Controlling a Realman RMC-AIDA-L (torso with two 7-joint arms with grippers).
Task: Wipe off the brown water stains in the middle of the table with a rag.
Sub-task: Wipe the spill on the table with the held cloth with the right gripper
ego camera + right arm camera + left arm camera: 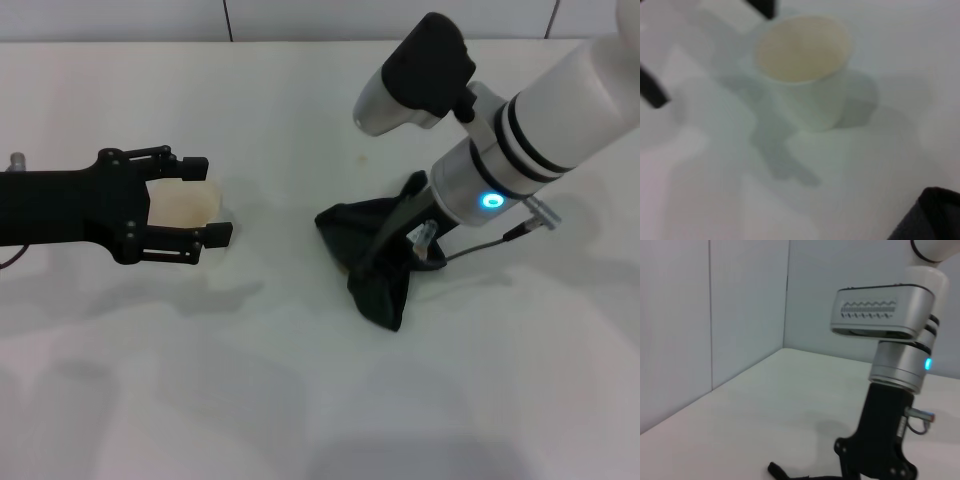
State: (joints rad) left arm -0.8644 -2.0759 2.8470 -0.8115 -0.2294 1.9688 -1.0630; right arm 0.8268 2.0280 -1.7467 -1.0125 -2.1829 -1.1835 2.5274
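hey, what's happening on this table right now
The right gripper is down on the black rag near the middle of the white table, pinching it in a bunched-up heap. A faint brown water stain shows near the rag. The left gripper sits off to the left with its open fingers either side of a white cup standing upright on the table.

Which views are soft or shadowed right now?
Right wrist view: blurred, cup soft-edged, grey shadows beside it. Left wrist view: right arm's housing slightly soft. Head view: sharp; rag crisp under the right gripper, faint shadows on the table.
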